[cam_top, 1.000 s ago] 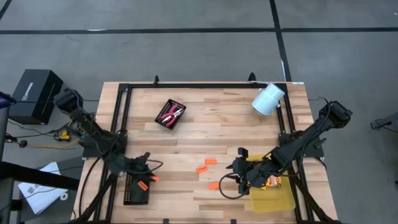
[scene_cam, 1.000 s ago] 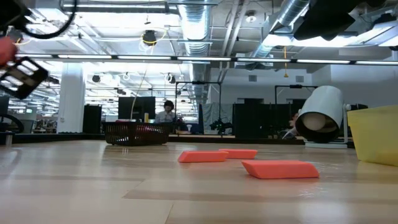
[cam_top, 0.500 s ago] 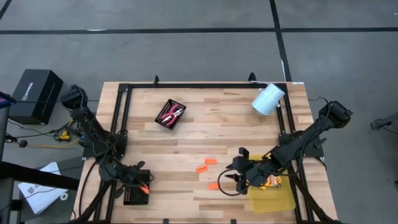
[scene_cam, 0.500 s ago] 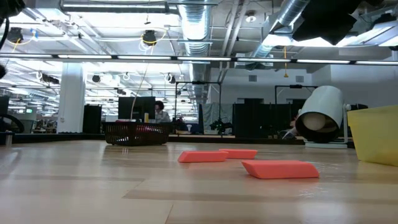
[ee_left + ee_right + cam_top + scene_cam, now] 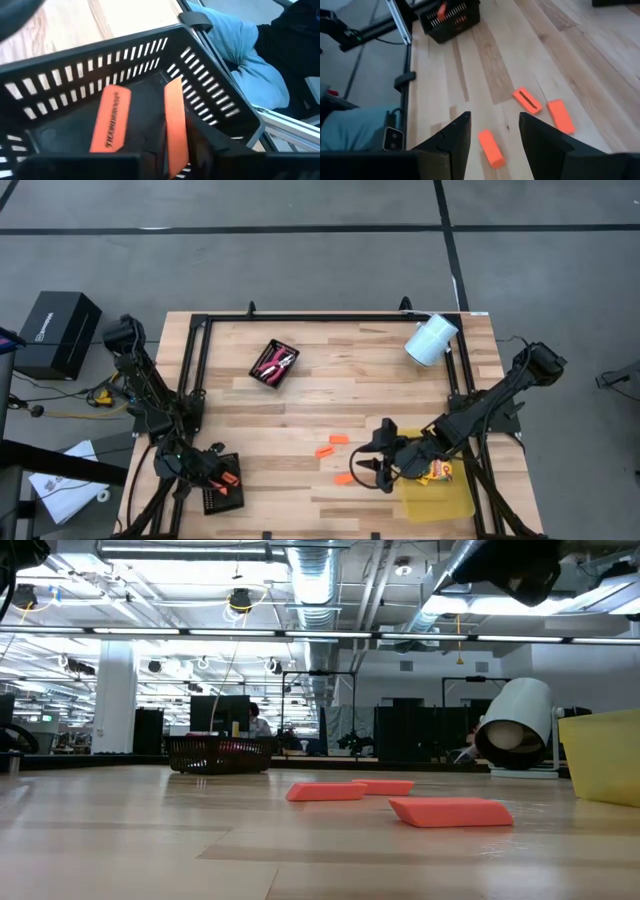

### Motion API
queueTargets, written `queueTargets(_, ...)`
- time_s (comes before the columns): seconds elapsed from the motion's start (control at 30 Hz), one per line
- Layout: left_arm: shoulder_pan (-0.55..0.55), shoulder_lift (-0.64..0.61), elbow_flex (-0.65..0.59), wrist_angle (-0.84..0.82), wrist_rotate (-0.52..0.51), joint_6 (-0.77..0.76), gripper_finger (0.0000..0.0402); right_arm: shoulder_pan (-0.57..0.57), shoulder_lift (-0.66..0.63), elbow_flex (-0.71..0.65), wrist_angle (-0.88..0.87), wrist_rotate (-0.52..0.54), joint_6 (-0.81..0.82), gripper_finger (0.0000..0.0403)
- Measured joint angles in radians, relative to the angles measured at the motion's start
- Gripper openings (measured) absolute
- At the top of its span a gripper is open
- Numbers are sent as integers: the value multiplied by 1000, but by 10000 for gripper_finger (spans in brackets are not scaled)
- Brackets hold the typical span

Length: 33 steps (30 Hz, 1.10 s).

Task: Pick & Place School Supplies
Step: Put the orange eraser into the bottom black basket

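Observation:
My left gripper point(image 5: 207, 472) hangs over the black mesh tray point(image 5: 218, 492) at the table's near left corner, opening to let go of an orange piece point(image 5: 174, 120). A second orange piece point(image 5: 110, 125) lies flat on that tray's floor. My right gripper point(image 5: 492, 117) is open above the table, its fingers well above an orange piece point(image 5: 491, 148) lying flat on the wood, without touching it. Two more orange pieces point(image 5: 527, 100) point(image 5: 561, 116) lie beyond it. A crayon box point(image 5: 438, 472) lies in the yellow bin point(image 5: 440, 498). Red-handled pliers point(image 5: 274, 363) lie in the far tray. My left gripper has the orange piece between its two fingers, at the piece's end nearest the wrist point(image 5: 176, 159). The fingers point down into the tray. The piece sticks out ahead of the fingers, along them, lifted above the tray floor.
A white roll point(image 5: 432, 340) lies at the far right corner. The second black tray point(image 5: 273, 366) sits far left of centre. A black frame rail point(image 5: 190, 380) runs along the table's sides. Bare wood lies between the trays and the orange pieces point(image 5: 450, 811).
My left gripper has moved toward the table's near left corner and down over the mesh tray, carrying the orange piece, and has left the low view. My right gripper has crept a little toward the table's left, over the nearest orange piece.

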Motion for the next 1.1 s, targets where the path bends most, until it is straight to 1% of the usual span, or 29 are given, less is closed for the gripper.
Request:
queueTargets(0.13,2,0,0,-4,-2,0,109,0,0,0,25,0,0,159)
queueTargets(0.27,2,-6,0,-3,-6,13,140,0,0,0,31,0,-3,159)
queueTargets(0.4,8,-44,0,8,-78,79,154,-5,0,0,49,0,-58,159)
queueTargets(0.53,59,-136,0,59,-174,225,157,-22,0,0,113,25,-162,159)
queueTargets(0.6,112,-188,6,68,-205,295,158,-41,0,0,139,27,-202,159)
queueTargets(0.77,282,-265,44,71,-209,508,158,-104,5,0,146,31,-219,158)
queueTargets(0.87,399,-271,77,75,-166,628,157,-144,47,-1,146,25,-222,151)
queueTargets(0.97,511,-267,101,85,-114,701,146,-176,114,1,154,4,-222,126)
queueTargets(1.03,588,-267,107,114,-66,750,136,-194,172,0,153,0,-221,100)
queueTargets(1.1,662,-267,107,145,-24,765,126,-216,228,-1,177,-1,-212,71)
